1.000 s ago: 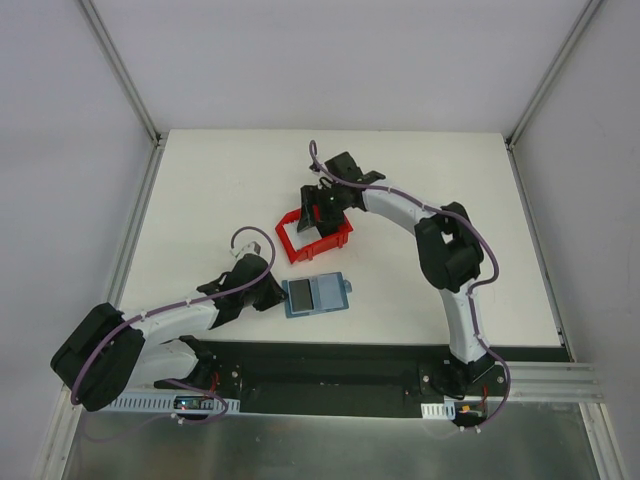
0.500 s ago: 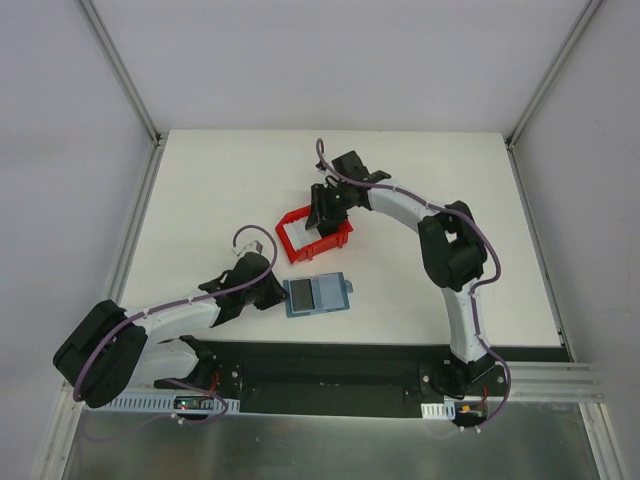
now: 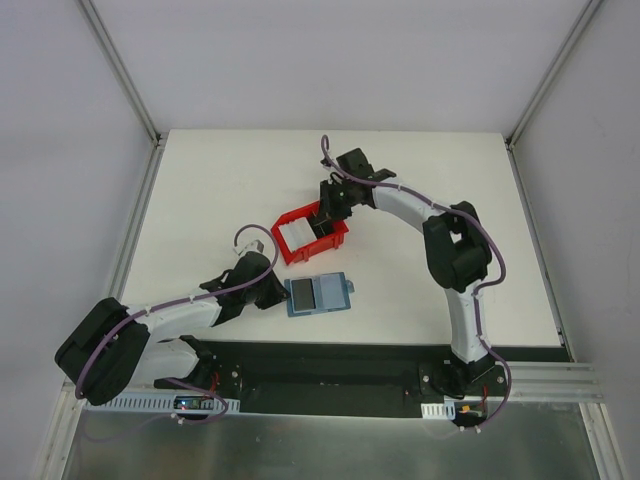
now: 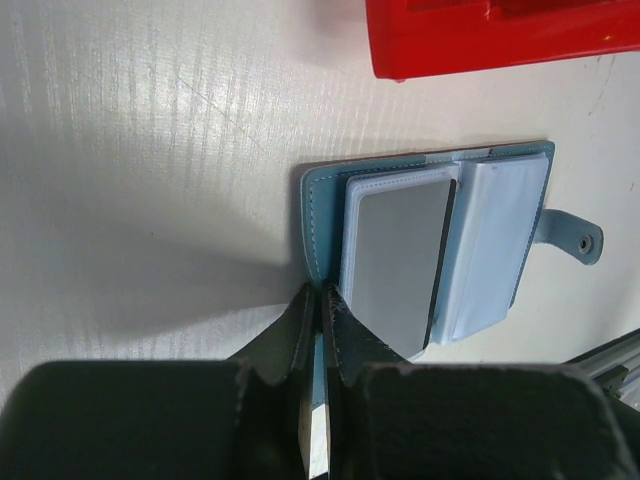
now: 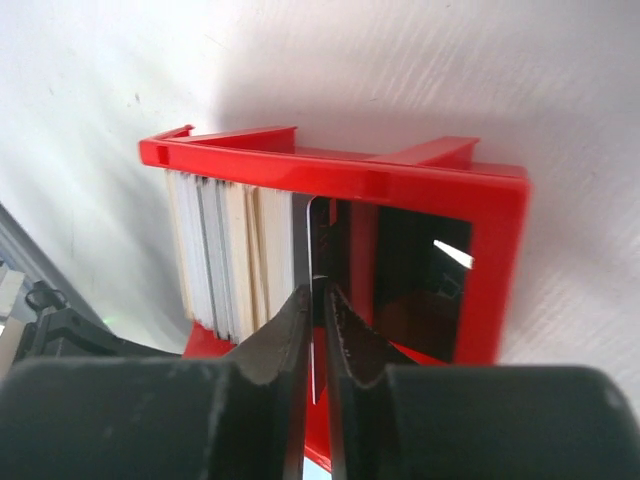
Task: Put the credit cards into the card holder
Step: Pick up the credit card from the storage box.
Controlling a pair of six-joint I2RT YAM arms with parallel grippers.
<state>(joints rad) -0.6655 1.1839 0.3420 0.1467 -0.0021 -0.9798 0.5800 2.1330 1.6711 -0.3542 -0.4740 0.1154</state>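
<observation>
The teal-blue card holder lies open on the table, a grey card in its left pocket. My left gripper is shut on the holder's near-left edge and appears in the top view beside it. The credit cards stand on edge as a stack inside the red bin. My right gripper reaches into that bin, shut on one thin card at the stack's right end. From above, the right gripper sits over the bin, with white cards showing.
The red bin stands just beyond the card holder, a short gap between them. The holder's clasp tab sticks out to the right. White side walls and metal rails border the table.
The right gripper's fingers have shut on a card in the bin, and it has shifted slightly right, uncovering the white cards from above. The left gripper stays put on the holder.
</observation>
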